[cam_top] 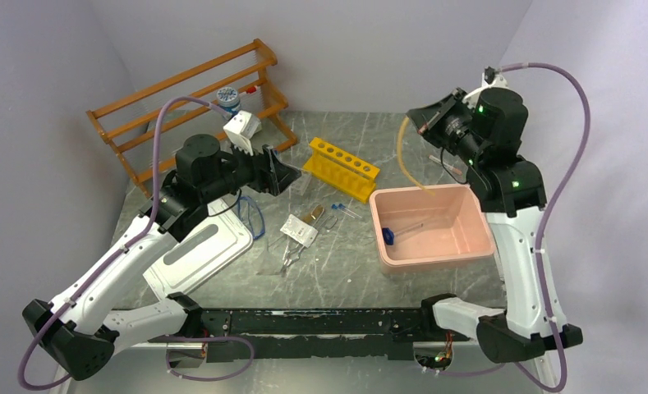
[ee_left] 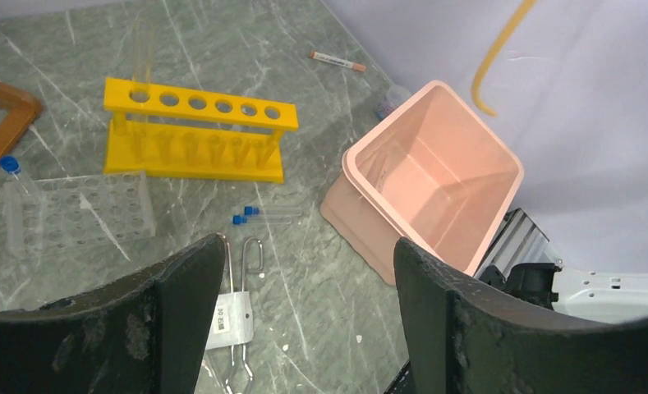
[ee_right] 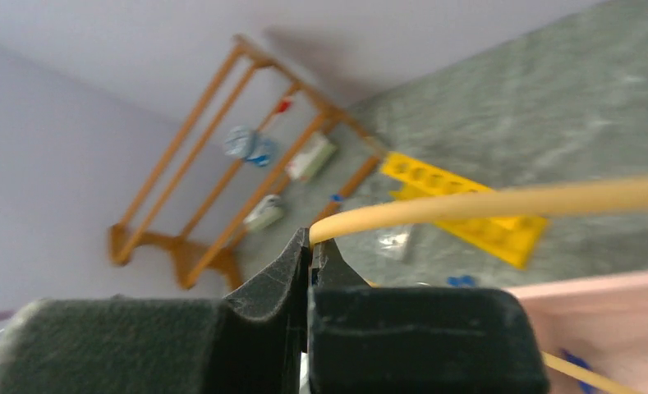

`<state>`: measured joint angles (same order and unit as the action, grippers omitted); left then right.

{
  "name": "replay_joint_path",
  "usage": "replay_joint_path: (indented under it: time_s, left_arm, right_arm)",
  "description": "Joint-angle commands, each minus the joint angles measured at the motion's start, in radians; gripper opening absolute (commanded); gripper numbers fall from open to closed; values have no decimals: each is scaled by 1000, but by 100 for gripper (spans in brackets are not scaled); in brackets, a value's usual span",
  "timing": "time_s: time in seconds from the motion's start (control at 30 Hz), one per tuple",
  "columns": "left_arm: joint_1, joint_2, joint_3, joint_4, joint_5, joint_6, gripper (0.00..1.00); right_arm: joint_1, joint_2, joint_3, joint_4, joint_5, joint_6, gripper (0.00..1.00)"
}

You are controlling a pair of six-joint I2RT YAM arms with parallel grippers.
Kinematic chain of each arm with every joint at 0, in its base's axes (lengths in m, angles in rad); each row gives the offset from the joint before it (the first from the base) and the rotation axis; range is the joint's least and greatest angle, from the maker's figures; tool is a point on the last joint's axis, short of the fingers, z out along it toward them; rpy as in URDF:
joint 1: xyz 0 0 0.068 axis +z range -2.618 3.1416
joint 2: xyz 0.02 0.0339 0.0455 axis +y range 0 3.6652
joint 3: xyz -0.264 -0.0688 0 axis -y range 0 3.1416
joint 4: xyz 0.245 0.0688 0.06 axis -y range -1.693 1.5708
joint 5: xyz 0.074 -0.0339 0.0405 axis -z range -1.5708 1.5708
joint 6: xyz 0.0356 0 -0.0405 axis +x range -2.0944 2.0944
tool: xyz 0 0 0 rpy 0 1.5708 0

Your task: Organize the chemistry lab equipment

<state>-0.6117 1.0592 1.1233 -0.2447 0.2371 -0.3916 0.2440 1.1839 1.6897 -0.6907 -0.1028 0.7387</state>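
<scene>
Right tool (ee_right: 310,243) pinches tan hose (ee_right: 484,201), far end cut off.

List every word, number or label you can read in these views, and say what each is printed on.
Nothing here is legible.
white packet: short dark print, turned sideways, too small to read.
slim tube lying near the wall: coloured bands only, no characters can be made out.
yellow rack and pink bin: no markings visible.

The tube rack (cam_top: 342,168) stands left of the bin (cam_top: 460,250), the packet (cam_top: 299,231) before it, apparently atop the tweezers (cam_top: 291,256).
</scene>
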Motion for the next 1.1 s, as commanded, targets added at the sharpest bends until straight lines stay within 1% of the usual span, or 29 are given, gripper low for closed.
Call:
replay_joint_path:
  time_s: [0.0, 0.07, 0.17, 0.3, 0.43, 0.53, 0.57, 0.7, 0.77, 0.9, 0.93, 0.97, 1.0, 1.03, 1.07]
  left_arm:
    - [-6, -9, 9, -31, -27, 20, 79]
    - [-6, -10, 2, -29, -28, 20, 79]
    - [-6, -10, -10, -23, -28, 19, 79]
    - [-6, -1, -20, -16, -28, 20, 79]
    - [-6, 8, -26, -17, -30, 23, 78]
    - [-6, 12, -33, -18, -37, 25, 78]
    - [-6, 11, -36, -17, -38, 24, 78]
    - [-6, 18, -42, -16, -40, 23, 78]
    - [-6, 22, -44, -17, -43, 25, 78]
    - [-6, 30, -51, -16, -43, 25, 78]
    - [-6, 32, -51, -17, -42, 25, 78]
    - [-6, 35, -49, -18, -41, 25, 78]
    - [-6, 38, -47, -19, -41, 26, 78]
    - [-6, 40, -45, -21, -41, 28, 78]
    - [-6, 41, -42, -23, -43, 30, 78]
  right_arm:
    - [-10, -38, 2, -259, 305, -146, 0]
    - [-9, -74, -58, -284, 357, -148, 0]
    - [-10, -146, -244, -275, 392, -125, 0]
    - [-10, -238, -524, -188, 385, -63, 0]
    - [-9, -262, -697, -93, 373, 18, 0]
    - [-11, -266, -791, -6, 321, 77, 0]
    - [-12, -260, -820, 24, 282, 95, 0]
    - [-17, -208, -904, 136, 174, 170, 0]
    - [-21, -187, -932, 211, 125, 183, 0]
    - [-35, -117, -936, 283, 107, 176, 0]
    - [-37, -101, -931, 285, 88, 173, 5]
    - [-38, -85, -924, 285, 88, 168, 13]
    - [-37, -73, -915, 272, 98, 164, 24]
    - [-38, -65, -901, 252, 112, 160, 33]
    - [-37, -62, -889, 236, 132, 152, 39]
